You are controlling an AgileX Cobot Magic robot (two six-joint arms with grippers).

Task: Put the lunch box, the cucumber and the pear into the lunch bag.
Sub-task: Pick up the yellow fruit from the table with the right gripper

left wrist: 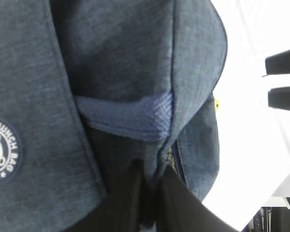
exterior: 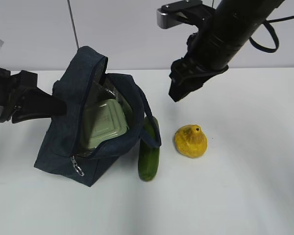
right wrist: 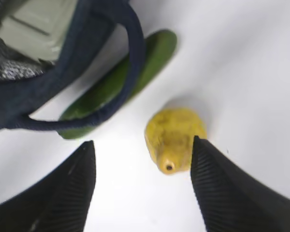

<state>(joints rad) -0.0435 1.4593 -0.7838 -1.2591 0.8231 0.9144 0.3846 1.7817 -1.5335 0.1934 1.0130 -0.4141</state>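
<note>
**Lunch box in the bag, cucumber and pear on the surface**

The lunch bag (exterior: 76, 132) stands open on the white surface (exterior: 245, 186) at about 9 o'clock from the middle of the exterior view, its mouth tipped toward the right. The lunch box (exterior: 104, 124) sits inside it, its pale green lid showing through the opening. One looped handle (exterior: 149, 120) hangs out of the bag and drapes over the cucumber (exterior: 149, 154), which lies on the surface just beside the bag at its 3 o'clock side. The pear (exterior: 190, 141) rests at 3 o'clock from the cucumber, near it but apart, its dark stem dot facing up.

The left end effector (left wrist: 150, 193) is pressed together, pinching the navy fabric of the bag's wall; in the exterior view it reaches in from 9 o'clock.

The right end effector (right wrist: 142, 186) is spread and holds nothing. It hangs above the surface at roughly 12 o'clock from the pear; in the right wrist view the pear lies between its two fingers, closer to the right-hand one.
</note>
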